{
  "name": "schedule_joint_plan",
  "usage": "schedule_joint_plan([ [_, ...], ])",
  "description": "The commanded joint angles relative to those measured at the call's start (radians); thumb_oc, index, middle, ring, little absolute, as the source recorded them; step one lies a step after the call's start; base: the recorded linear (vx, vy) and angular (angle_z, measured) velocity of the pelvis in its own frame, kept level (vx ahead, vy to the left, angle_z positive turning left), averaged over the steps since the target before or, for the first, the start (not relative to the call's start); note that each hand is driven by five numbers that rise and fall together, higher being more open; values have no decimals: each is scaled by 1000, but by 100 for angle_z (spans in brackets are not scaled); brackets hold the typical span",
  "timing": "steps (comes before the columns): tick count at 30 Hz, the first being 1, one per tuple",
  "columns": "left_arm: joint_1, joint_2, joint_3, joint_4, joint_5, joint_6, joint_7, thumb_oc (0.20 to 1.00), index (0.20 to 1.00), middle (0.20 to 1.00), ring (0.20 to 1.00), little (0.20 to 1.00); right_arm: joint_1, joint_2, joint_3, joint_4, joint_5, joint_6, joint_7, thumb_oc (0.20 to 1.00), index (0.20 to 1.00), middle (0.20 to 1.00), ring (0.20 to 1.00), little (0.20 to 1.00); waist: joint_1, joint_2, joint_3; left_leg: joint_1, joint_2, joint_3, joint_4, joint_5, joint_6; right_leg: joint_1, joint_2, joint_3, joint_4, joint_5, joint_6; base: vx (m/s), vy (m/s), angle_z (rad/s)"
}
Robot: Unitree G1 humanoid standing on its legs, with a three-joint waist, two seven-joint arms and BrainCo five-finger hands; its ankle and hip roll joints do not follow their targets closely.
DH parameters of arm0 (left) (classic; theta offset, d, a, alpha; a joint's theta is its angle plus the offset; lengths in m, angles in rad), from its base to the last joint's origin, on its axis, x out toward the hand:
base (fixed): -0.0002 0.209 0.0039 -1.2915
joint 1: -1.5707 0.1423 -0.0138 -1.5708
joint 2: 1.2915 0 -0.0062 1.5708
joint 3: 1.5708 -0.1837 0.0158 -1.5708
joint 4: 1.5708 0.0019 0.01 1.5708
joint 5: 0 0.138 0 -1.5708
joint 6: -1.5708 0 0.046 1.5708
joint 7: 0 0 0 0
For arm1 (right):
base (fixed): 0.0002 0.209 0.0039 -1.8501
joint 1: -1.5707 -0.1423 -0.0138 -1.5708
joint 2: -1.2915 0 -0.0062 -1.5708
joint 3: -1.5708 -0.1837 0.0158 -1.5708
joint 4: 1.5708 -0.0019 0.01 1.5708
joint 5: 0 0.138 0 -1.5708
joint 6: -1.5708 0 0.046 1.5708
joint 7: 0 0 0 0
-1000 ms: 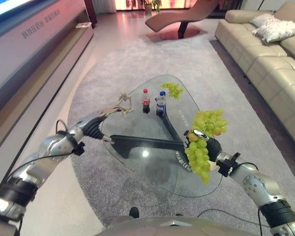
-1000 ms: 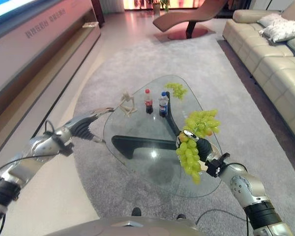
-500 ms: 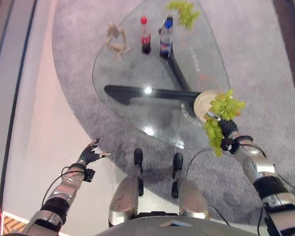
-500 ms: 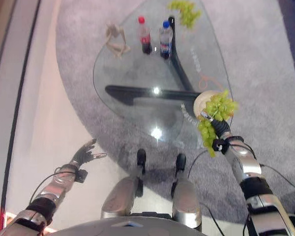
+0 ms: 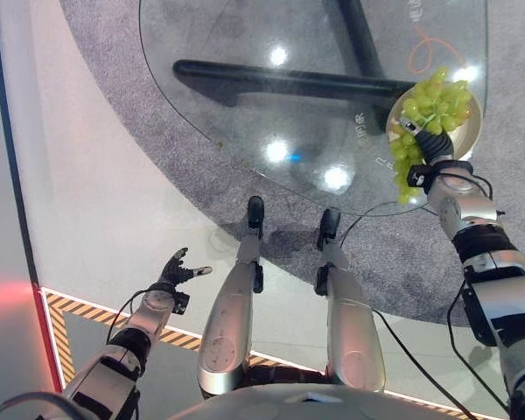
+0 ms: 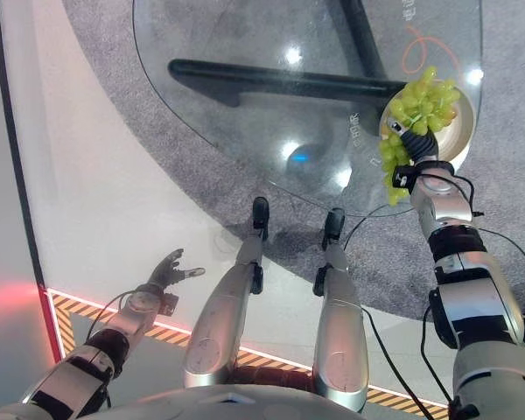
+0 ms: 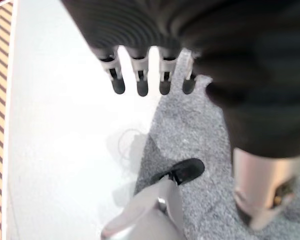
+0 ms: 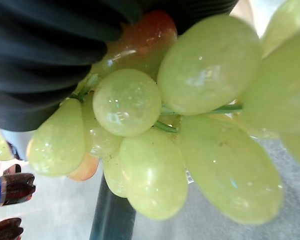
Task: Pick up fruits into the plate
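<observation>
Pale glossy floor [image 5: 114,175] below, with a grey carpet [image 5: 420,262] laid across the upper and right part of the scene and a strip of yellow-and-black hazard tape [image 5: 70,311] along the near edge at lower left. On the carpet stands a glass coffee table [image 5: 245,96], its rounded clear top showing a dark base beam [image 5: 280,77] underneath and several bright light reflections. At the table's right edge sits a cream plate [image 5: 469,131], partly covered. Right hand [image 5: 430,144] is raised at the plate's near rim, dark ribbed cover visible, fingers curled round a bunch of green grapes [image 5: 433,101]; most of the bunch lies over the plate, while a smaller strand hangs down beside the wrist, past the table edge. In the right wrist view the grapes [image 8: 190,120] press right up against the hand's cover, green with one or two reddish ones among them, stems showing between. Left hand [image 5: 177,268] hangs low at lower left, well apart from the table, over the bare floor near the tape; fingers spread and relaxed, thumb out to the side, holding nothing. Left wrist view shows the dark tips of those fingers [image 7: 140,85] straight in a row above floor and carpet edge.
</observation>
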Motion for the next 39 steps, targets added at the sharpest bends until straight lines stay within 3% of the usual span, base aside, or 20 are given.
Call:
schedule_joint_plan([
  [1, 15, -11, -48, -15, -47, -11, 26, 1000, 1000, 1000, 1000, 1000, -62, -133, 53, -32, -44, 10, -80, 200, 200, 200, 200, 200, -4, 42, -40, -71, -42, -12, 178, -170, 6, -87, -12, -2, 30, 18, 9, -32, 11, 3],
  [5, 21, -13, -77, -42, -71, -20, 33, 1000, 1000, 1000, 1000, 1000, -116, -160, 63, 7, -49, 58, -137, 200, 200, 200, 200, 200, 0, 82, -40, -109, -51, -8, 195, -173, 7, -144, -15, 5, 72, -2, 3, -34, 21, 7],
  [7, 21, -13, -78, -42, -72, -22, 34, 1000, 1000, 1000, 1000, 1000, -118, -162, 64, 8, -47, 60, -139, 200, 200, 200, 200, 200, 0, 83, -40, -111, -51, -8, 196, -173, 7, -146, -15, 6, 73, -3, 3, -9, 6, 2],
  [9, 35, -7, -89, -62, -86, -32, 33, 1000, 1000, 1000, 1000, 1000, -140, -179, 64, 26, -53, 108, -170, 200, 200, 200, 200, 200, -1, 103, -40, -131, -53, -1, 203, -172, 5, -174, -14, 10, 88, -9, -3, -52, 11, -9],
  [15, 37, 3, -100, -88, -90, -38, 35, 1000, 1000, 1000, 1000, 1000, -158, -191, 67, 64, -53, 122, -192, 200, 200, 200, 200, 200, -3, 119, -40, -147, -53, 12, 211, -173, 7, -198, -9, 18, 104, -14, -6, -38, -9, -3],
  [34, 19, 38, -91, -92, -107, -32, 23, 1000, 1000, 1000, 1000, 1000, -125, -190, 45, 26, -27, 75, -254, 200, 200, 200, 200, 200, -34, 96, -40, -119, -48, 50, 212, -184, 9, -170, 3, 31, 71, 8, 2, -37, -4, -5],
  [36, 20, 41, -93, -91, -110, -34, 23, 1000, 1000, 1000, 1000, 1000, -137, -197, 55, 36, -44, 91, -254, 793, 793, 793, 793, 793, -35, 95, -40, -118, -48, 53, 213, -184, 9, -167, 3, 32, 66, 11, 2, -33, 6, -8],
  [37, 19, 44, -93, -93, -113, -31, 22, 1000, 1000, 1000, 1000, 1000, -141, -199, 61, 35, -47, 101, -262, 1000, 1000, 1000, 1000, 1000, -35, 94, -40, -118, -48, 54, 211, -183, 9, -167, 3, 32, 63, 12, 2, -28, 2, -7],
  [39, 17, 48, -93, -95, -116, -27, 21, 1000, 1000, 1000, 1000, 1000, -148, -203, 69, 36, -64, 122, -269, 1000, 1000, 1000, 1000, 1000, -35, 93, -40, -118, -48, 56, 210, -182, 9, -166, 3, 32, 61, 14, 2, -18, 0, -6],
])
